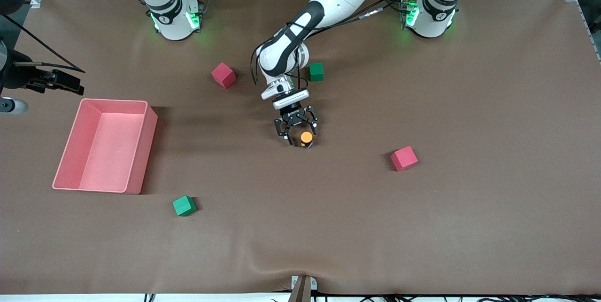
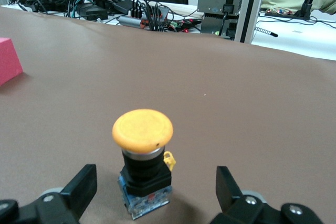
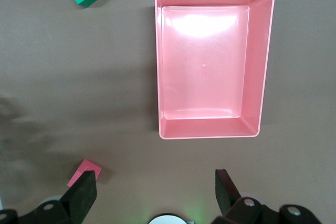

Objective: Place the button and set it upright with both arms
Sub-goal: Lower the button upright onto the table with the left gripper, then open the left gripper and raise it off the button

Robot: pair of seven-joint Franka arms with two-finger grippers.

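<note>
Pink bin [image 1: 141, 151]: nothing is seen inside.
Cubes: two red, two green are counted.
Button [image 1: 306, 138]: stood upright mid-table, orange cap up.
Left gripper [image 1: 297, 129]: spread wide around the button, nothing held.
Right gripper [image 3: 155, 192]: spread wide above the bin, nothing held.

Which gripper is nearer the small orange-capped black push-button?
Left. The left gripper stands open around the orange-capped push-button, which is upright on the table; the right gripper hangs open above the pink tray.

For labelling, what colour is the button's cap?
Orange-yellow; the button shows best in the left wrist view.
</note>
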